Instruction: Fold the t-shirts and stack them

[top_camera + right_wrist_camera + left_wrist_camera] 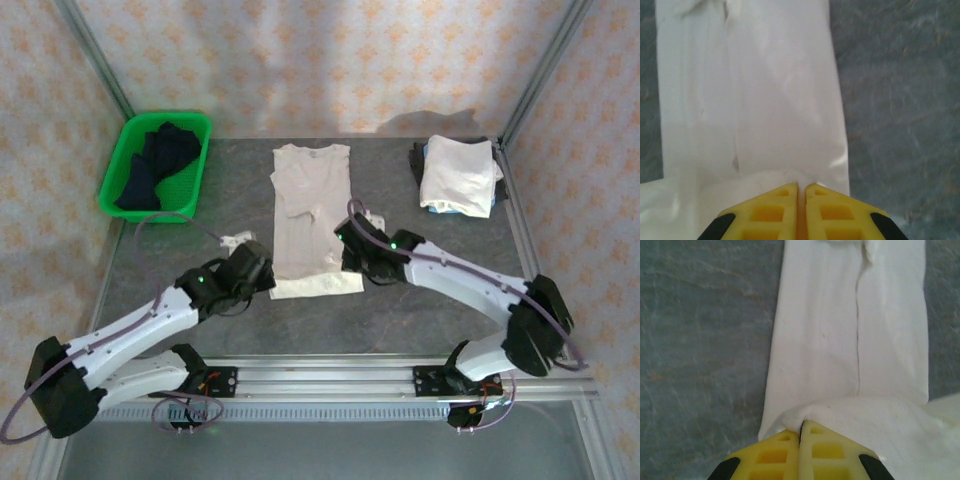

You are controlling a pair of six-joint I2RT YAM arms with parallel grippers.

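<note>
A cream t-shirt lies flat in the middle of the table, folded lengthwise into a long strip with its neck toward the back. My left gripper sits at the strip's near left corner. In the left wrist view its yellow fingers are pressed together, with the hem of the t-shirt bunched up between the tips. My right gripper sits at the near right corner. There the yellow fingers stand almost together, pinching a ridge of the t-shirt. A stack of folded t-shirts rests at the back right.
A green plastic basket holding dark clothes stands at the back left. The grey table ends at metal rails on both sides and at the near edge.
</note>
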